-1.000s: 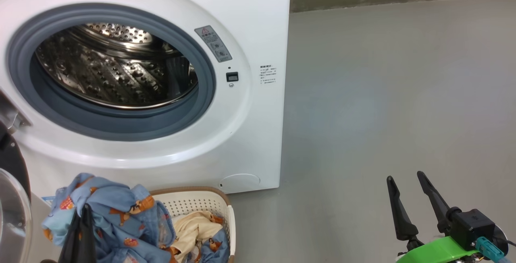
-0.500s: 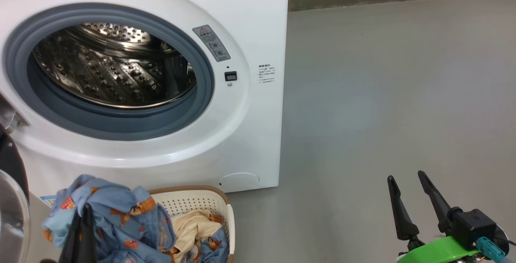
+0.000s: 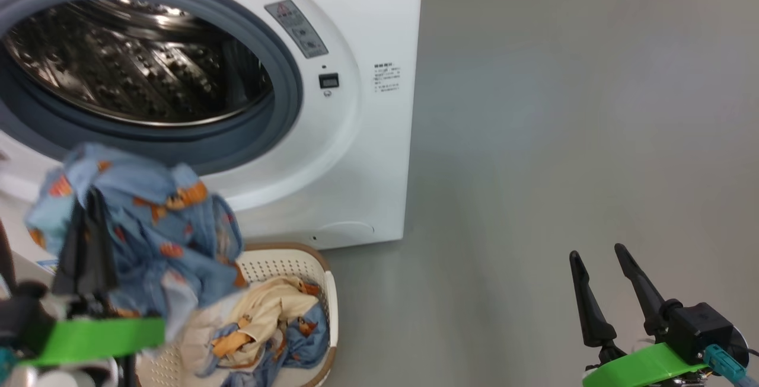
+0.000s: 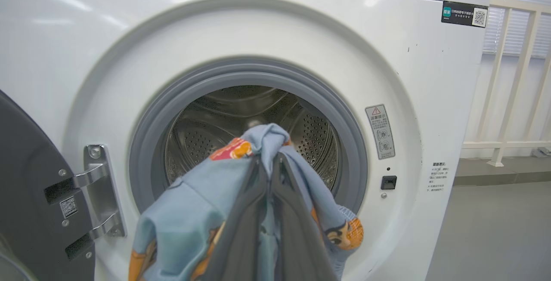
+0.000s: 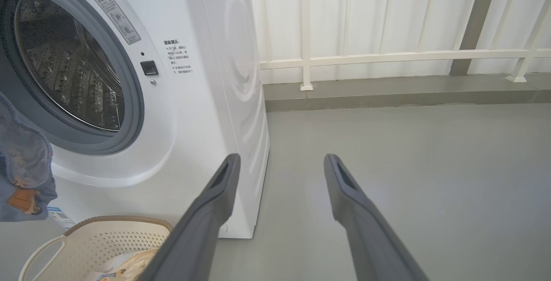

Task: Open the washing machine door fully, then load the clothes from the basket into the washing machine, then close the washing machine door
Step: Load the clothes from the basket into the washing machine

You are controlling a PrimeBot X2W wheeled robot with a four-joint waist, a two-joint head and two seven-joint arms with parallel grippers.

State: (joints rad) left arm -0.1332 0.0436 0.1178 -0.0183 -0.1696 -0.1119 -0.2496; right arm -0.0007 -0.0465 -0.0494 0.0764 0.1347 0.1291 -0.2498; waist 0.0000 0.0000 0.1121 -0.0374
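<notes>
left claw (image 3: 89, 196) grips a blue garment (image 3: 154, 233) at 6 o'clock of the washing machine (image 3: 367, 138) mouth, above the basket (image 3: 329, 292). right claw (image 3: 596, 251) spread wide, empty. loose folds may snag the grey seal (image 3: 284, 90) or drop.

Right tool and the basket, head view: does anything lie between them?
The stretch is bare: grey floor runs from the basket across to the open right tool, as the head view shows.

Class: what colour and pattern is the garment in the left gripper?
Light blue garment with orange-brown cartoon prints; head view shows it best.
</notes>
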